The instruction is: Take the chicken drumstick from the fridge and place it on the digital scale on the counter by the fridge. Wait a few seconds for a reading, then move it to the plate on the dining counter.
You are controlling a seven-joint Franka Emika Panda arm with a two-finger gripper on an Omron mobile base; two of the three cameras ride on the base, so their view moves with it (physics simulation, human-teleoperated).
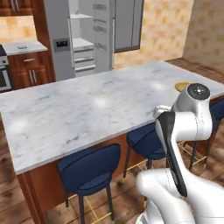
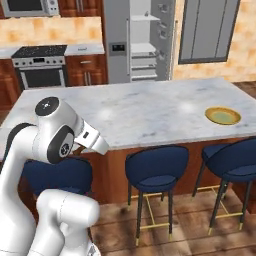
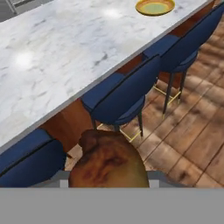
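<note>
Well — gripper (image 3: 108,183) clamped on the chicken drumstick (image 3: 107,162), short of the dining counter (image 3: 57,57) — plate (image 3: 155,7) far off.

Orange mottled walls (image 2: 55,30), wood plank floor (image 3: 192,131), dark-blue stools (image 2: 156,167), stove (image 2: 39,62)

A long white marble bench (image 2: 150,107) carries one small yellow plate (image 2: 222,116) near its far right end.

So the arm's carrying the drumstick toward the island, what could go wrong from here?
1. The chicken drumstick hangs in the hand over the wooden floor, short of the dining counter; a slip would drop it there.
2. The plate sits near the counter's far end, and the stools stand between, so a low swing could clip them.
</note>
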